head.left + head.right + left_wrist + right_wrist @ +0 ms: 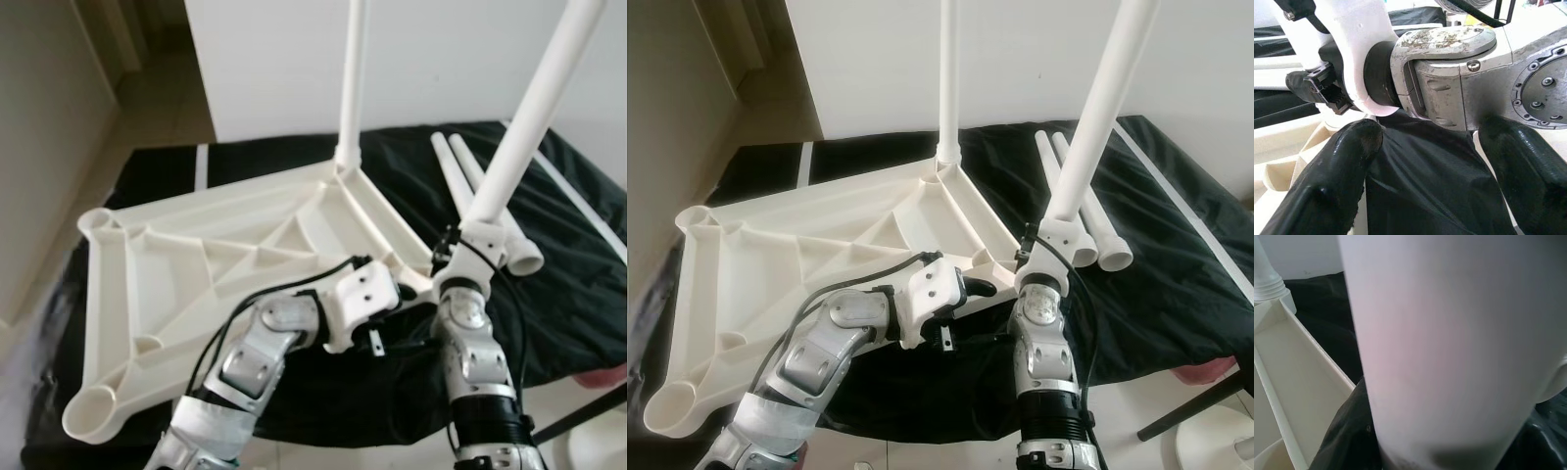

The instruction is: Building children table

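Note:
A white plastic tabletop (196, 264) lies upside down on a black cloth (568, 284). One white leg (353, 88) stands upright in its far corner socket. My right gripper (468, 253) is shut on a second white leg (529, 117), which tilts up and to the right above the near right corner; this leg (1449, 347) looms close in the right wrist view. My left gripper (1425, 186) is open beside that corner, its black fingers (1327, 186) pointing towards the right arm's wrist. Two loose legs (453, 171) lie on the cloth to the right.
A white wall (441, 59) rises behind the cloth. Tiled floor (147, 108) runs off at the back left. A flat white stripe runs along the cloth's right side. A black bar (578, 421) and something pink (607, 377) sit at the lower right.

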You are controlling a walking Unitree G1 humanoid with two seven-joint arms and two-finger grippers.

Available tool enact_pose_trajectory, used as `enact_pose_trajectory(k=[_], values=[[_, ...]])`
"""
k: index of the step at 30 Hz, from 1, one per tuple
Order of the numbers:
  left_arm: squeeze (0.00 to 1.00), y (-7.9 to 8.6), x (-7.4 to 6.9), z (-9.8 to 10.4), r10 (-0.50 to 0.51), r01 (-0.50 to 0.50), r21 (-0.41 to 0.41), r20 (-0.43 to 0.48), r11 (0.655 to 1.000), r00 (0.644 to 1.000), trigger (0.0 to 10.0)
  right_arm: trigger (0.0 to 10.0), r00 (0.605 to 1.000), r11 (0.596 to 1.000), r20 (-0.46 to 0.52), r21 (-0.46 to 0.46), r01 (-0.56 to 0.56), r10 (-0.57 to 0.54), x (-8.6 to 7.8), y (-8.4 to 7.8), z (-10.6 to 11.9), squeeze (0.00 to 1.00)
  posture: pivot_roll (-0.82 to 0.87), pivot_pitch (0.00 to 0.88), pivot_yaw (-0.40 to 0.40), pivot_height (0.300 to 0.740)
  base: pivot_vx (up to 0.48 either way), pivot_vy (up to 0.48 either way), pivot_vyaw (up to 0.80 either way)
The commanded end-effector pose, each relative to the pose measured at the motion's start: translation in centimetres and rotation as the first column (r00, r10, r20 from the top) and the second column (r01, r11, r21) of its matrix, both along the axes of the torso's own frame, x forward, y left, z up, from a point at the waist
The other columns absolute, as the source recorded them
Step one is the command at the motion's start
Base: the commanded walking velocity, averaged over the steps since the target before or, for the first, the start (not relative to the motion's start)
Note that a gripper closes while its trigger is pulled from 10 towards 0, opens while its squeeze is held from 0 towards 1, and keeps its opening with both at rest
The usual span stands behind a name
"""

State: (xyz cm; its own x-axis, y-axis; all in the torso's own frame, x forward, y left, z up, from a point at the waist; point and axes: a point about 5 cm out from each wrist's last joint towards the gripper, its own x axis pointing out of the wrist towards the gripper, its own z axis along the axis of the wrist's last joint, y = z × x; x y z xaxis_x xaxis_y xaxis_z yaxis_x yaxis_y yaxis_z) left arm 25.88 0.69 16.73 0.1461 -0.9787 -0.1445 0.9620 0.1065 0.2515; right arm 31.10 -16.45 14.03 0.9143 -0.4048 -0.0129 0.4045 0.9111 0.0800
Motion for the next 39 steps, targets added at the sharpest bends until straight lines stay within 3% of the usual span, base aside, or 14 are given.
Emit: enact_pose_trajectory(k=[1,2,4,5,6,7,17,24,25,27,28,30,35,39], values=[[0.0,-0.2,0.3,0.1,0.06,-0.06,-0.002,0.022,0.998,0.998,10.0,10.0,1.0,0.999,-0.027,0.031,0.014,-0.014,-0.4,0.1,-0.8,0.0,-0.01,0.0,0.024,0.74,0.0,0.0,0.0],[0.0,-0.3,0.3,0.1,0.059,-0.059,-0.002,0.023,0.998,0.998,10.0,10.0,1.0,0.999,-0.004,0.032,0.011,-0.011,-0.5,0.0,-0.4,0.27,-0.01,0.0,0.024,0.74,0.0,0.0,0.0],[0.0,-0.3,0.3,0.1,0.059,-0.059,-0.002,0.023,0.998,0.998,10.0,10.0,1.0,0.999,0.011,0.031,0.008,-0.008,-0.5,0.0,-0.2,0.27,-0.01,0.0,0.024,0.74,0.0,0.0,0.0],[0.0,-0.3,0.3,0.1,0.058,-0.058,-0.003,0.022,0.998,0.998,10.0,10.0,1.0,0.999,0.025,0.032,0.005,-0.005,-0.6,-0.1,0.0,0.82,-0.01,0.0,0.023,0.74,0.0,0.0,0.0],[0.0,-0.3,0.3,0.1,0.058,-0.058,-0.003,0.022,0.998,0.998,10.0,10.0,1.0,0.999,0.025,0.032,0.005,-0.005,-0.6,-0.1,0.0,0.82,-0.01,0.0,0.023,0.74,0.0,0.0,0.0],[0.0,-0.3,0.3,0.1,0.057,-0.057,-0.002,0.023,0.998,0.998,10.0,10.0,0.999,1.0,0.046,0.019,-0.011,0.011,-0.6,-0.1,0.3,1.0,-0.01,0.0,0.023,0.74,0.0,0.0,0.0],[0.0,-0.3,0.3,0.1,0.054,-0.054,-0.001,0.027,0.999,0.998,10.0,10.0,0.989,0.994,0.097,-0.01,-0.11,0.111,-0.6,-0.8,0.9,1.0,-0.01,0.0,0.019,0.74,0.0,0.0,0.0],[0.0,-0.5,0.2,0.0,0.051,-0.051,-0.001,0.025,0.999,0.998,10.0,10.0,0.947,0.954,0.111,-0.027,-0.3,0.301,0.0,-2.0,0.6,1.0,-0.01,0.0,0.013,0.74,0.0,0.0,0.0],[0.0,-0.5,0.2,0.0,0.053,-0.053,-0.002,0.026,0.999,0.998,10.0,10.0,0.94,0.946,0.102,-0.04,-0.323,0.325,0.2,-2.5,0.5,0.21,-0.01,0.0,0.011,0.74,0.0,0.0,0.0],[0.0,-0.4,0.2,0.0,0.054,-0.054,-0.002,0.027,0.999,0.998,10.0,10.0,0.936,0.941,0.097,-0.049,-0.336,0.339,0.3,-2.9,0.5,0.21,-0.01,0.0,0.01,0.74,0.0,0.0,0.0],[0.0,-0.4,0.3,0.0,0.056,-0.056,-0.002,0.027,0.998,0.998,10.0,10.0,0.929,0.932,0.086,-0.064,-0.356,0.361,0.5,-3.2,0.4,0.0,-0.01,0.0,0.01,0.74,0.0,0.0,0.0],[0.0,-0.4,0.3,0.0,0.056,-0.056,-0.003,0.027,0.998,0.998,10.0,10.0,0.924,0.926,0.08,-0.074,-0.369,0.374,0.6,-3.4,0.4,0.0,-0.01,0.0,0.01,0.74,0.0,0.0,0.0],[0.0,-0.4,0.3,0.1,0.064,-0.064,-0.005,0.029,0.998,0.997,10.0,10.0,0.841,0.834,0.005,-0.132,-0.536,0.542,1.4,-4.2,0.0,0.0,0.0,0.0,0.0,0.74,0.0,0.0,0.0],[0.0,-0.4,0.3,0.1,0.067,-0.067,-0.005,0.029,0.998,0.997,10.0,10.0,0.81,0.8,-0.027,-0.142,-0.583,0.585,1.7,-4.1,-0.2,0.0,0.01,0.0,-0.002,0.74,0.0,0.0,0.0]])
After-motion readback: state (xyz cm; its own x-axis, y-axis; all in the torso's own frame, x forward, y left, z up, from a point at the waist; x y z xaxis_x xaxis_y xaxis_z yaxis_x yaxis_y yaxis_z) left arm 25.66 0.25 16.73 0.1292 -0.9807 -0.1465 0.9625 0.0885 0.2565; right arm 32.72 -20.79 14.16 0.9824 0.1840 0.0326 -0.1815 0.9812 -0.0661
